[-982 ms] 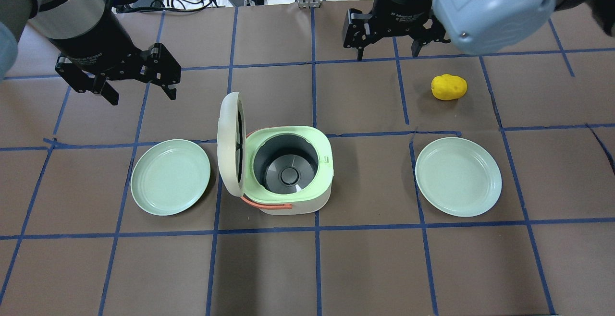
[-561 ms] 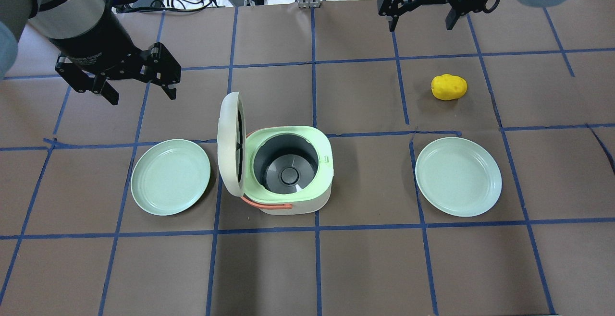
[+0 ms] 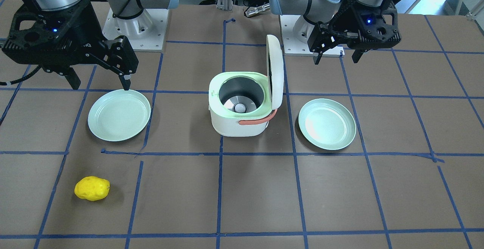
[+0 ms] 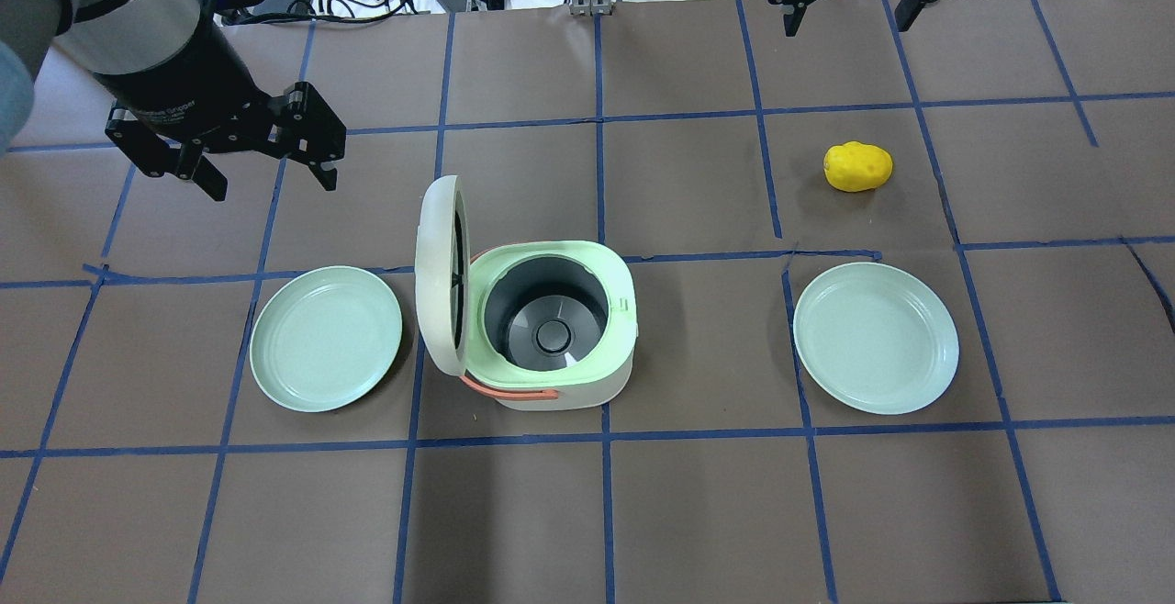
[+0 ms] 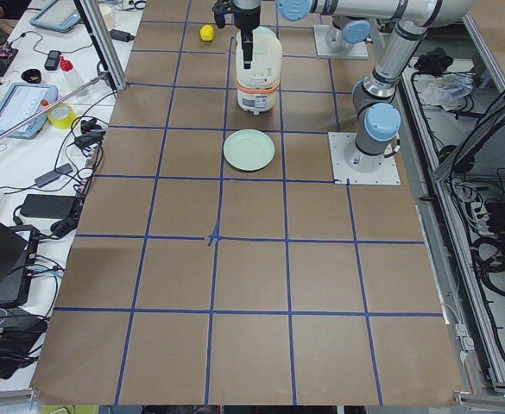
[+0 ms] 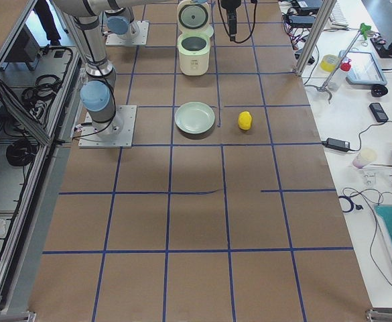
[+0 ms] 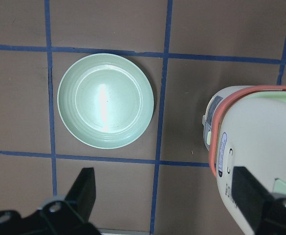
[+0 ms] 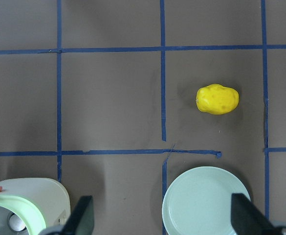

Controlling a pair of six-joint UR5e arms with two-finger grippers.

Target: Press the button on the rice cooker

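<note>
The white and pale green rice cooker [image 4: 555, 324] stands mid-table with its lid [image 4: 439, 274] swung open and upright, and the dark inner pot is empty. Its side panel with small markings [image 7: 224, 154] shows in the left wrist view. My left gripper [image 4: 271, 180] is open and empty, hovering behind and left of the cooker. My right gripper [image 4: 846, 21] is open and empty, high near the table's far edge, well away from the cooker. Both grippers show in the front view, the left [image 3: 335, 59] and the right [image 3: 101, 86].
A green plate [image 4: 326, 338] lies left of the cooker and another plate [image 4: 875, 338] to its right. A yellow potato-like object [image 4: 857, 166] lies beyond the right plate. Cables and tools lie past the table's far edge.
My right gripper has moved away from the cooker toward the table's far edge, staying open. The left gripper, cooker, plates and yellow object have not moved.
</note>
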